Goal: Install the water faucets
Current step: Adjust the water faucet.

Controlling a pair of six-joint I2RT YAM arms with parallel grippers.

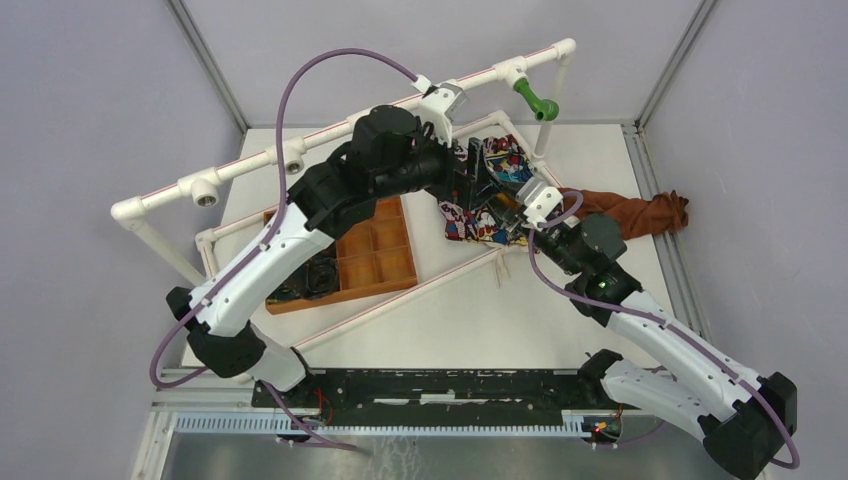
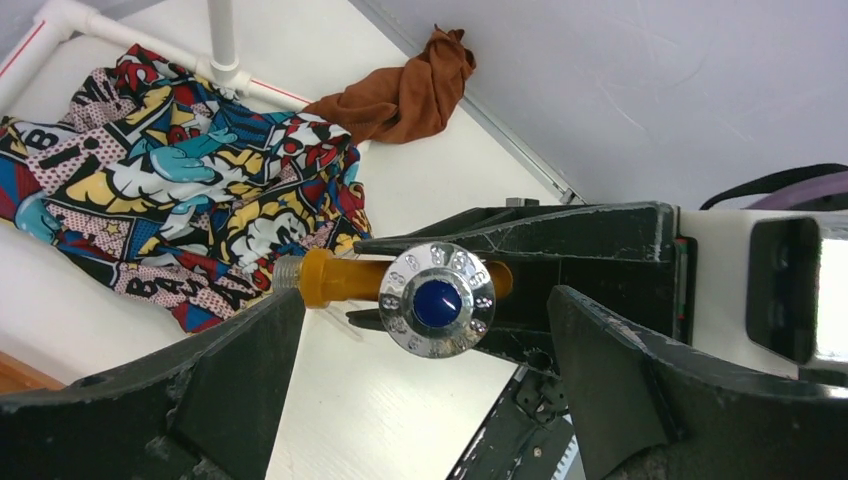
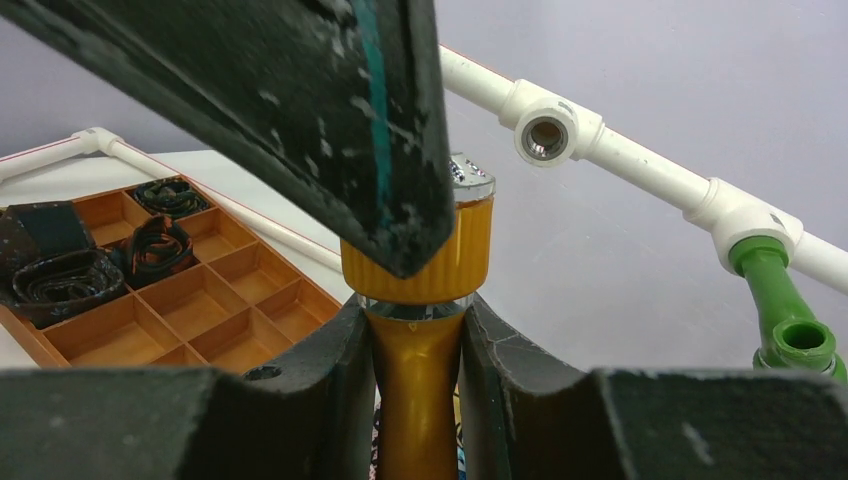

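Right wrist — orange-yellow faucet (image 3: pixel 415 400) clamped in right tool (image 3: pixel 415 335) (knob above).

orange-yellow faucet (image 2: pixel 340 277): in right pincer (image 3: pixel 415 340) (blue-capped knob) | green faucet (image 1: pixel 537 102): mounted on pipe (image 1: pixel 480 78)

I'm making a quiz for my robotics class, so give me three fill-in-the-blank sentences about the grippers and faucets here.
1. The right gripper is shut on the held faucet, coloured ____.
2. The left gripper stands ____ around its knob.
3. The installed faucet on the pipe frame is coloured ____.
Missing words: orange-yellow, open, green.
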